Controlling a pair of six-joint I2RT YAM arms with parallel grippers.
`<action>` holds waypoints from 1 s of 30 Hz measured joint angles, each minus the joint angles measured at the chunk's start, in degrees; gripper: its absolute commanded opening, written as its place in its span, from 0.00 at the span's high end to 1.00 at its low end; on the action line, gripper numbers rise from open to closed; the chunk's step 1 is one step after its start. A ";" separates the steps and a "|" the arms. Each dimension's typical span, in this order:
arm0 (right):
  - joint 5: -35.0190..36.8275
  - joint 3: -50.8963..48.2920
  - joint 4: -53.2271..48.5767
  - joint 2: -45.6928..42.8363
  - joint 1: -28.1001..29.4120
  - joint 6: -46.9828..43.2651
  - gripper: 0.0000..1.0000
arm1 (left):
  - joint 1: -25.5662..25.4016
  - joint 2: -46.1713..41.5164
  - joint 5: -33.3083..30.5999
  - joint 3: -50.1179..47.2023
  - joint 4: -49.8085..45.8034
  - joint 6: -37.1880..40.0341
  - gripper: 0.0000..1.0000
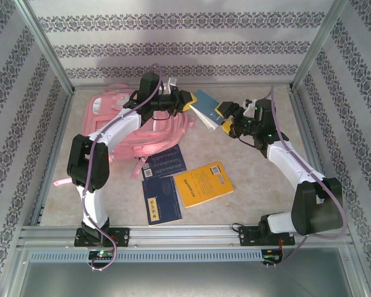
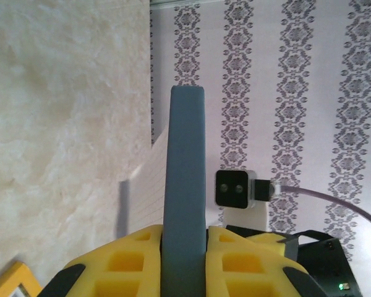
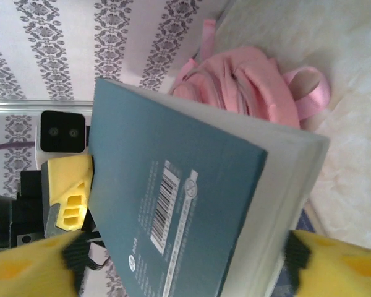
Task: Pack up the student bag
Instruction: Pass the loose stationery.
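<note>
1. Student bag lies flat at the upper left of the overhead view on the beige table, pink straps spilling toward centre. In the right wrist view I see the straps bunched at upper centre.
2. Left gripper sits at the bag's right edge, upper centre. It is clamped on a teal book. In the left wrist view the book's edge stands straight up between the yellow fingers, pinched from both sides.
3. Right gripper is just right of that book. In its wrist view the jaws are spread wide, one yellow finger in each bottom corner, with the barcode cover between them. I see a gap beside the left-hand finger, so I read it as loose, gripping nothing.
4. Teal book is tilted, between the two grippers, beside the bag and not in it.
5. Lower centre of the overhead view: a dark blue book just below the straps, a second blue book under it, and a yellow book just beside both.
</note>
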 measured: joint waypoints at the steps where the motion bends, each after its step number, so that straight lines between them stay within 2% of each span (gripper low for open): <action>1: -0.04 -0.02 0.17 0.00 0.63 -0.02 0.02 | -0.02 -0.37 0.00 -0.20 0.61 -0.76 1.00; 12: 0.22 -1.55 6.86 0.02 2.51 2.19 0.02 | -0.04 -2.71 -1.53 -0.94 5.03 -6.03 1.00; 24: 0.96 -4.59 32.00 4.94 4.46 18.43 0.02 | -0.04 -4.83 -2.80 -1.62 8.00 -9.22 1.00; 30: 2.45 -5.42 39.01 4.35 4.31 22.18 0.16 | -0.04 -5.88 -2.84 -1.90 8.59 -9.20 1.00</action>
